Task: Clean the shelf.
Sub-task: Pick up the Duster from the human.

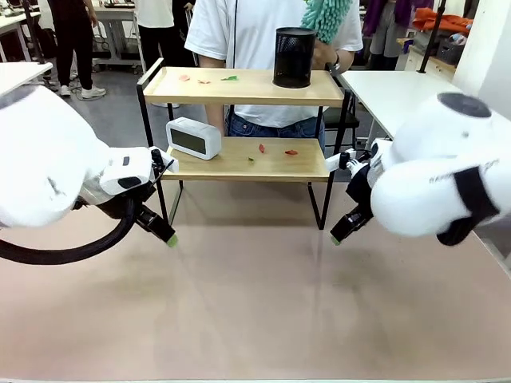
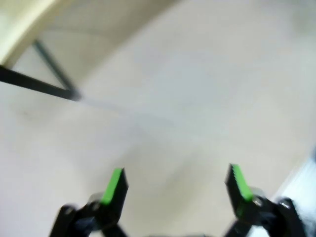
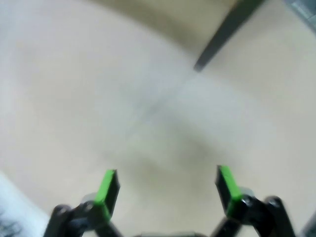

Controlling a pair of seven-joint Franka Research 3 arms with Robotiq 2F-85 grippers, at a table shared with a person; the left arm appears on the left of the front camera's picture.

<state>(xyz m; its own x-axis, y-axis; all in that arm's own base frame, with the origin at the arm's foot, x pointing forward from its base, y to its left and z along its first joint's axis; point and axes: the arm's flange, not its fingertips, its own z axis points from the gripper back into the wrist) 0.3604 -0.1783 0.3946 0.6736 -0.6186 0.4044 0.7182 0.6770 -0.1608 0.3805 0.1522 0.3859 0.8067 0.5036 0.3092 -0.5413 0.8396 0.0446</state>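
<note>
Hovering low over the pinkish table [image 1: 255,311], both grippers sit at the near side of the shelf [image 1: 255,94], one at each front leg. The left gripper [image 1: 165,233] hangs just near of the left front leg, angled down toward the table. In its wrist view the left gripper [image 2: 177,183] has its green pads [image 2: 114,185] well apart, with bare tabletop between them and a black shelf leg [image 2: 42,88] at far left (blurred). The right gripper [image 1: 338,234] mirrors it beside the right front leg. In its wrist view the right gripper [image 3: 167,186] also has its fingers spread with nothing between.

The shelf stands at the far middle of the table. On the top board, a black mesh cup [image 1: 293,57] stands at the right, with pink and green scraps [image 1: 230,78] toward the left. On the lower board, a white clock [image 1: 193,137] sits at the left end, with red scraps [image 1: 291,152] and a green bit near the middle.

A person in a white shirt [image 1: 255,32] stands just behind the shelf, with a teal fluffy duster [image 1: 327,16] up at the right, above the cup.
</note>
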